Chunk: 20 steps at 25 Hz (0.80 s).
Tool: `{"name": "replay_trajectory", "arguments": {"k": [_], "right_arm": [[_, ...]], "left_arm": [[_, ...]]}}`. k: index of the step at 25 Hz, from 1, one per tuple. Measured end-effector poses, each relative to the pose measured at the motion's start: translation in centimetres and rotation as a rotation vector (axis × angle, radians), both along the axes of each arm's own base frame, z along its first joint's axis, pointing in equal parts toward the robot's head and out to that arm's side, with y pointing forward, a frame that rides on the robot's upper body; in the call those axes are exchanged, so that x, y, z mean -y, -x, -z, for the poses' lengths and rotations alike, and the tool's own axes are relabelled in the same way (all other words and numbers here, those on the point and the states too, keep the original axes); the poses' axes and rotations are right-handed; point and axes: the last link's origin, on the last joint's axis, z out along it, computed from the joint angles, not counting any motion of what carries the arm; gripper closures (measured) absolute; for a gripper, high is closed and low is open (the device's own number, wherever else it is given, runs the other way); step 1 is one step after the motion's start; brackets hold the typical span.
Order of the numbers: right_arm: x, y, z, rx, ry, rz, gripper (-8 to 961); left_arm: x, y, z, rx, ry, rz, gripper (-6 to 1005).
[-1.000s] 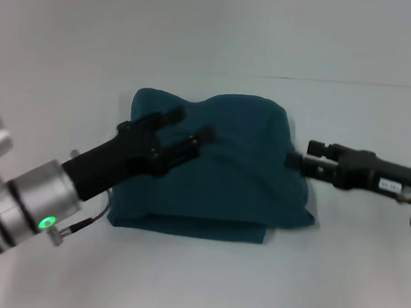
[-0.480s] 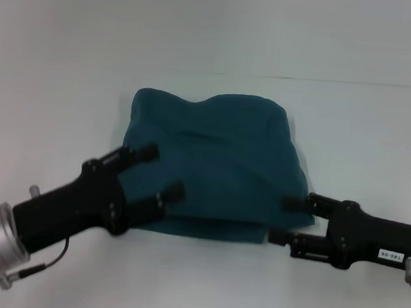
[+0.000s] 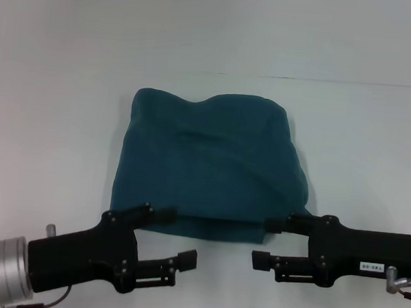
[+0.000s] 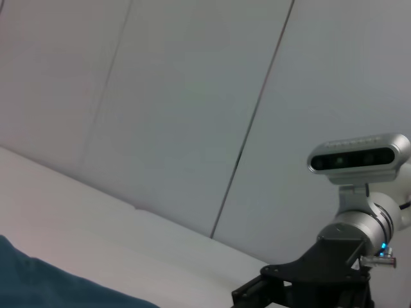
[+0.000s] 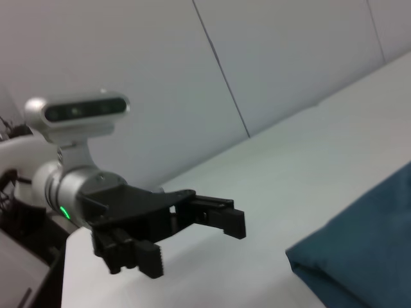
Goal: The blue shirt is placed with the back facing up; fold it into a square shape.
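One blue shirt [image 3: 212, 165], folded into a roughly square, slightly trapezoidal pad of soft, matte, fleecy fabric without print, lies flat near the middle of the white tabletop [image 3: 364, 153]. Its far edge is wavy with rounded corners; its near edge is straight and shows stacked layers, the upper layer reaching out past the lower one at the near right corner. Shallow creases run diagonally across the top surface. Two grippers, both of black hard-surfaced parts on silver cylindrical wrists, hang at the near edge of the tabletop, pointing inward toward each other. The left gripper [image 3: 172, 235] sits off the shirt's near left corner, its two blocky fingers spread apart with nothing between them; one fingertip overlaps the shirt's near edge in the head view, but contact cannot be judged. The right gripper [image 3: 268, 242] sits off the near right corner, its two fingers likewise spread and empty. In the right wrist view the left gripper [image 5: 192, 234] shows ridged finger pads and a green indicator light on its wrist, with a corner of the shirt [image 5: 359, 256] beside it on the tabletop.
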Motion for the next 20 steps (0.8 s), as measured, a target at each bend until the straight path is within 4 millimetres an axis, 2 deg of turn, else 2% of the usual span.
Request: {"name": "replay_trajectory", "arguments": {"k": [11, 20], "right_arm": [[-0.32, 0.66, 0.85, 0.032, 0.04, -0.016, 97], [-0.04, 0.47, 0.98, 0.061, 0.086, -0.012, 96]], "left_arm": [[0.23, 0.06, 0.55, -0.018, 0.073, -0.022, 124], [0.14, -0.02, 0.72, -0.027, 0.11, -0.035, 124]]}}
